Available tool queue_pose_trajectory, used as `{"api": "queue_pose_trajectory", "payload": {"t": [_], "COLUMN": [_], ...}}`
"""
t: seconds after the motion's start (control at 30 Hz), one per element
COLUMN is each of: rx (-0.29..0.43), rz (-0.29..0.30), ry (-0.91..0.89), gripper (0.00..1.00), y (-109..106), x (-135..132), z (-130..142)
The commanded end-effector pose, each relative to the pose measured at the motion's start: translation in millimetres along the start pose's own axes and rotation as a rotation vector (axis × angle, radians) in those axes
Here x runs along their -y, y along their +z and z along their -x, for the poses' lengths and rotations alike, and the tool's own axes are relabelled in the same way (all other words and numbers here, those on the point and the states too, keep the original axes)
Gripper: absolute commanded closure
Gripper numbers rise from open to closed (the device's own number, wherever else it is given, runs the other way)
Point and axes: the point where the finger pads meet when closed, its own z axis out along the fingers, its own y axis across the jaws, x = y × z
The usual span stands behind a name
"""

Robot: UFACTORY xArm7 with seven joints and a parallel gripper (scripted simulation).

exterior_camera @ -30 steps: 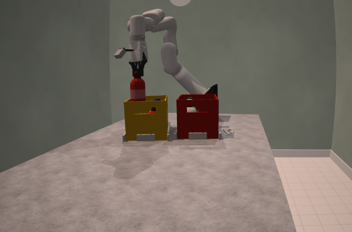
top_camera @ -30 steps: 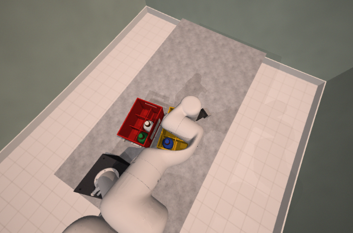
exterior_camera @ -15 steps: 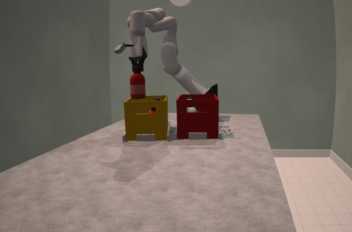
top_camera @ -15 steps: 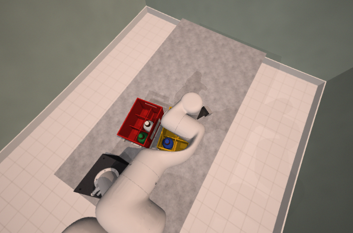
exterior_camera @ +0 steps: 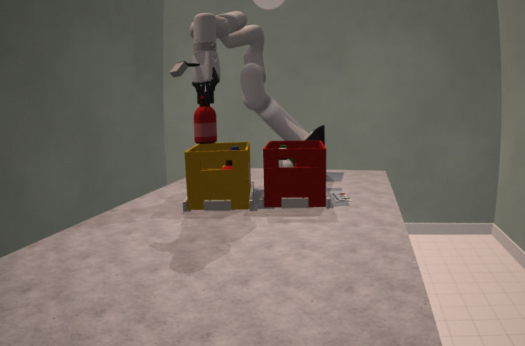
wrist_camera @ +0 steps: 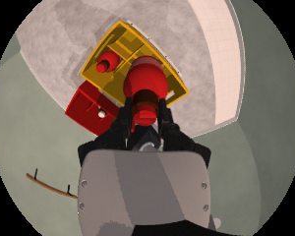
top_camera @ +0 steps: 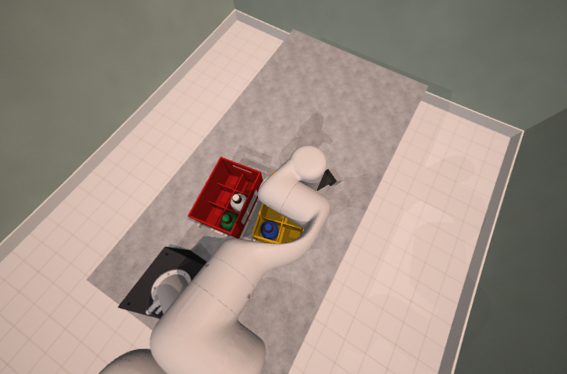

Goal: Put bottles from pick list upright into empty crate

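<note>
A: Exterior view, left end?
B: Gripper (exterior_camera: pixel 205 101) (wrist_camera: pixel 145 105) clamped on a red bottle (exterior_camera: pixel 205 124) (wrist_camera: pixel 146 81), upright above the yellow crate (top_camera: pixel 266 241) (exterior_camera: pixel 218 187) (wrist_camera: pixel 108 88) (second red bottle (exterior_camera: pixel 227 167) (wrist_camera: pixel 108 61) and blue bottle (top_camera: pixel 269 229) (exterior_camera: pixel 235 148) inside).
A: Right of that?
B: Red crate (top_camera: pixel 205 198) (exterior_camera: pixel 294 183) (wrist_camera: pixel 84 105): white bottle (top_camera: pixel 237 201) (exterior_camera: pixel 286 163) (wrist_camera: pixel 101 114), green bottle (top_camera: pixel 227 220) (exterior_camera: pixel 283 145). Then pick list (exterior_camera: pixel 340 197) (too small to read).

High overhead, tabletop-level, tool-mounted views.
</note>
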Motion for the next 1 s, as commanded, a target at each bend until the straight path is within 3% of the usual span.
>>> {"api": "queue_pose_trajectory", "payload": {"t": [0.0, 0.97], "rx": [-0.005, -0.005], "rz": [-0.002, -0.003], "ry": [-0.001, -0.001], "gripper": [1.00, 1.00], "y": [-2, -2], "x": [1, 49], "z": [-1, 24]}}
